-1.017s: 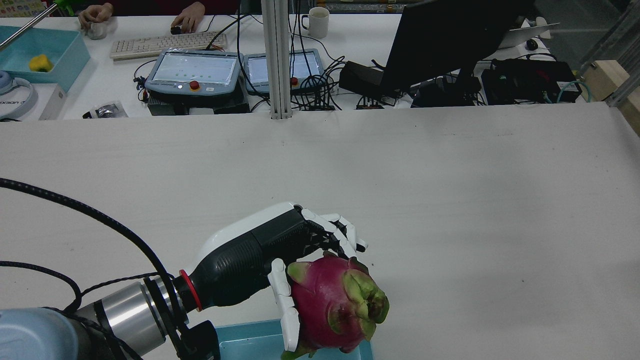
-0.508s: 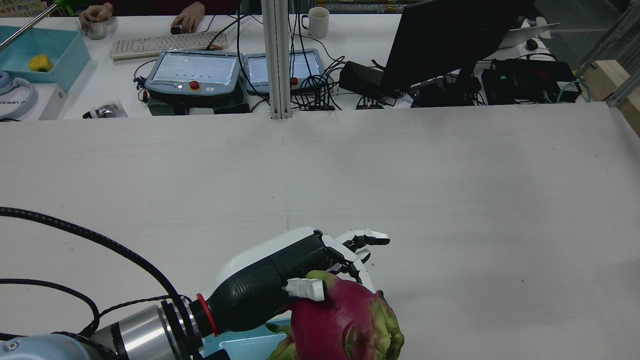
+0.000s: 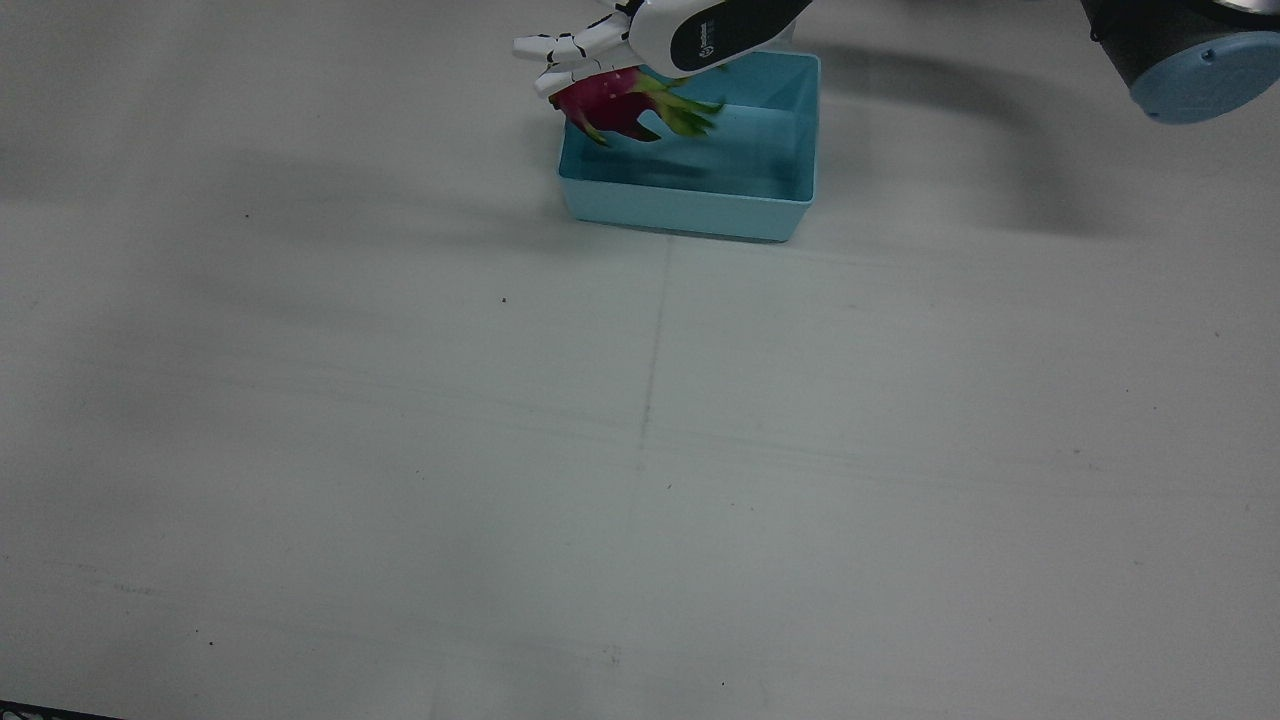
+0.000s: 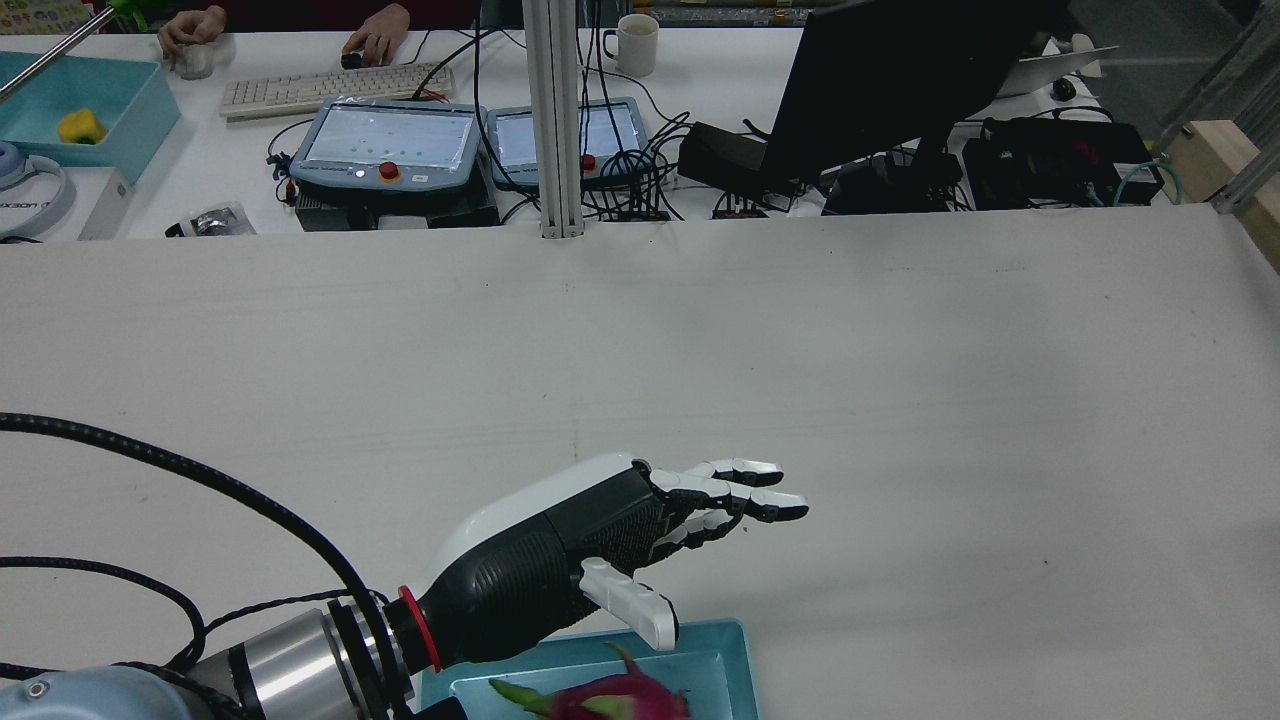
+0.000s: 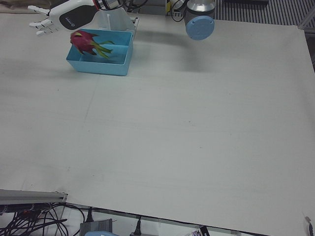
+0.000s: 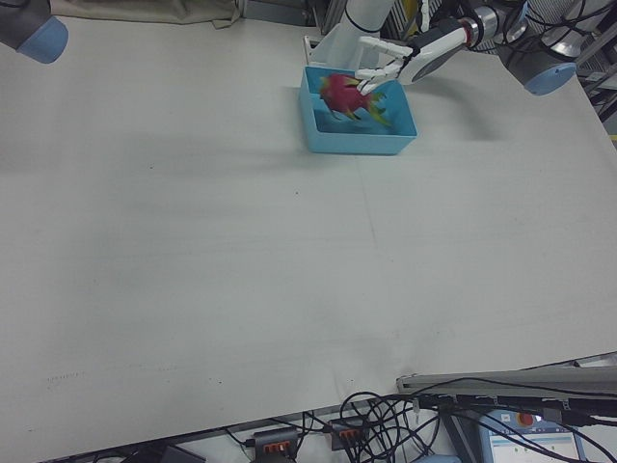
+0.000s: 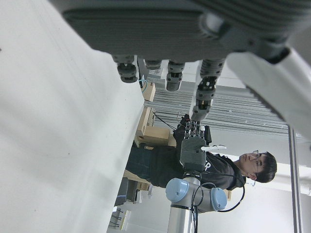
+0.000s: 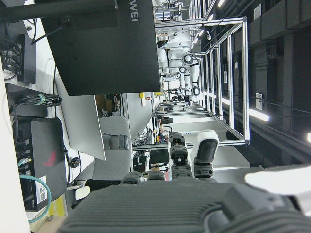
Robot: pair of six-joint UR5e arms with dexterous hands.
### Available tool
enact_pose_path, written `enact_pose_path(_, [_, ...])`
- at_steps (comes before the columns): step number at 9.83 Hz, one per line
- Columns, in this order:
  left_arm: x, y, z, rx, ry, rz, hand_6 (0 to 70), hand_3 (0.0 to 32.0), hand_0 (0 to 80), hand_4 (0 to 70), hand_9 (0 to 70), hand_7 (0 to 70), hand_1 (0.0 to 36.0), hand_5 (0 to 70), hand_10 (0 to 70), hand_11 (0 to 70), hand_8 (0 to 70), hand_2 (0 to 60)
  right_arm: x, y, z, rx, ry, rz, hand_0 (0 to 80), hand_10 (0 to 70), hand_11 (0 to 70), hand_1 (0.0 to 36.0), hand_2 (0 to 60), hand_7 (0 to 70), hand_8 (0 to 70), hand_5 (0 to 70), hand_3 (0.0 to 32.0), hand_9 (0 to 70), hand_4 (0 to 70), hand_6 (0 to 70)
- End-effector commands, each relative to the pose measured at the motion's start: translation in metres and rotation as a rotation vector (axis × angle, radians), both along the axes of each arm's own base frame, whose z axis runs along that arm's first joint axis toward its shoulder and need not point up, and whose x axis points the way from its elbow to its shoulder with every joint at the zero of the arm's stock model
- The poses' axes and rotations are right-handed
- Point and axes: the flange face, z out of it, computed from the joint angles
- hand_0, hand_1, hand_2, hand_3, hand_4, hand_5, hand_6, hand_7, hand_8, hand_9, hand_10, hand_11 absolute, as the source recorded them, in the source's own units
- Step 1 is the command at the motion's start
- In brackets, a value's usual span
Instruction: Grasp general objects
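**Materials and Surface Finish**

The left hand [image 4: 600, 545] has a glossy white plastic shell over matt black ribbed palm material; its wrist is brushed metal with a red ring. The dragon fruit [image 3: 620, 102] has smooth magenta skin with green, leaf-like scales. The bin [image 3: 690, 205] is smooth light-blue plastic with a slight sheen. The table [image 3: 640, 450] is matt off-white, faintly scuffed. The cable [image 4: 200, 480] carries a black braided sleeve.

left hand [image 4: 600, 550] empty, fingers [image 4: 740, 490] outstretched
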Motion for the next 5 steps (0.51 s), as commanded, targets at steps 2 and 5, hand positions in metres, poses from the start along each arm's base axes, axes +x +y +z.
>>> enact_pose_path(2, [-0.003, -0.010, 0.001, -0.003, -0.006, -0.020, 0.0, 0.0, 49.5, 6.0, 3.1, 22.6, 7.1, 3.4, 0.0, 0.0, 3.0, 0.0, 0.000, 0.000, -0.001, 0.002, 0.000, 0.000, 0.0, 0.0, 0.0, 0.0, 0.0, 0.0, 0.0, 0.0, 0.0, 0.0, 0.0, 0.0])
enact_pose_path(5, [-0.056, -0.088, 0.018, -0.032, -0.048, -0.197, 0.0, 0.0, 46.0, 7.1, 3.3, 23.5, 1.8, 3.8, 0.0, 0.0, 2.0, 0.0, 0.000, 0.000, -0.001, 0.002, 0.000, 0.000, 0.0, 0.0, 0.0, 0.0, 0.0, 0.0, 0.0, 0.0, 0.0, 0.0, 0.0, 0.0])
